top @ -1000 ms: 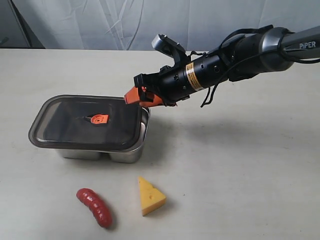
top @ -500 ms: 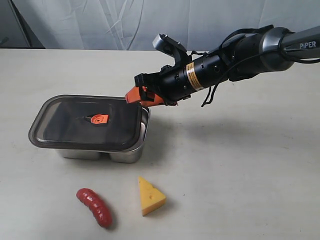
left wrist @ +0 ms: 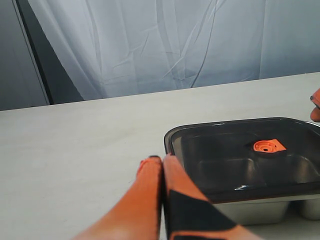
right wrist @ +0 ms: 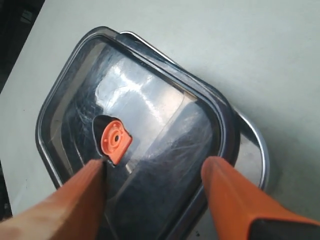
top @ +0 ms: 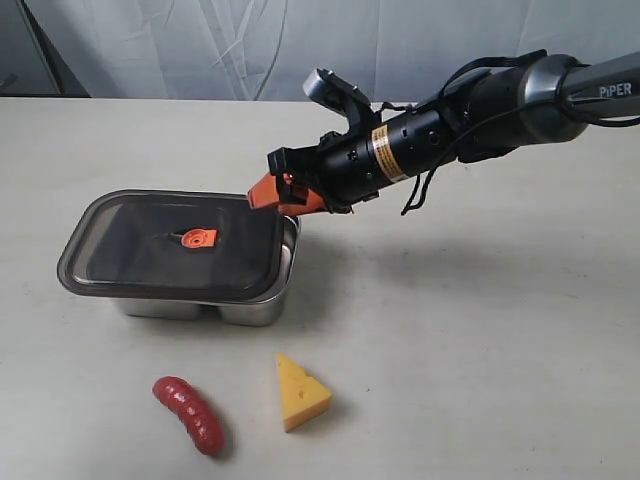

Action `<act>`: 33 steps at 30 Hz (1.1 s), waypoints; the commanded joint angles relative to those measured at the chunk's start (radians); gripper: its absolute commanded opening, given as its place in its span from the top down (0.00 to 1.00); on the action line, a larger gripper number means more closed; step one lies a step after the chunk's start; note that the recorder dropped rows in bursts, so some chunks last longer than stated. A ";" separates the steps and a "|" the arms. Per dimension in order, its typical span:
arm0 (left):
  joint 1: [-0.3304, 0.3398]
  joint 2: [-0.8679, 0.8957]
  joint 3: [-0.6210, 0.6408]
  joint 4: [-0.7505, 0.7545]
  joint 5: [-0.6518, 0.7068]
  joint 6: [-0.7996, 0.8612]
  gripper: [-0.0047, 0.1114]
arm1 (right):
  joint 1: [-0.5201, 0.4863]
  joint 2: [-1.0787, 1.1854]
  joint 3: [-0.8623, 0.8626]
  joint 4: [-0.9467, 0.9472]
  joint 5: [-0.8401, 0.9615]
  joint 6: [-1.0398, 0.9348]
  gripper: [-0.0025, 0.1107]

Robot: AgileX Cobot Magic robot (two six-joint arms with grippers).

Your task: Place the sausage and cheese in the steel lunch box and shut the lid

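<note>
Hovering over the smoky, rounded lid (right wrist: 150, 100), right tool (right wrist: 156, 166) gapes partway; left tool (left wrist: 161, 162) pinched closed.

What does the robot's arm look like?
The right arm is a black tube with a yellow sticker, loose black cables and a grey part marked PiPER. The right claw and left claw both have orange fingers.

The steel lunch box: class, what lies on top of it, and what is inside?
The lid lies on the steel lunch box, offset, one corner uncovered. Through it the compartments show no food, though tint hides detail; sausage and cheese lie outside.
</note>
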 commanded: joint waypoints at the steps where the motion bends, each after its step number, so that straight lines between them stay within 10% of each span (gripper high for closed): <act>1: -0.007 -0.007 0.004 -0.008 -0.012 0.000 0.96 | -0.004 0.000 -0.004 0.002 0.035 0.038 0.48; 33: -0.007 -0.007 0.004 -0.008 -0.012 0.000 0.96 | -0.105 -0.070 0.073 0.002 -0.111 -0.072 0.52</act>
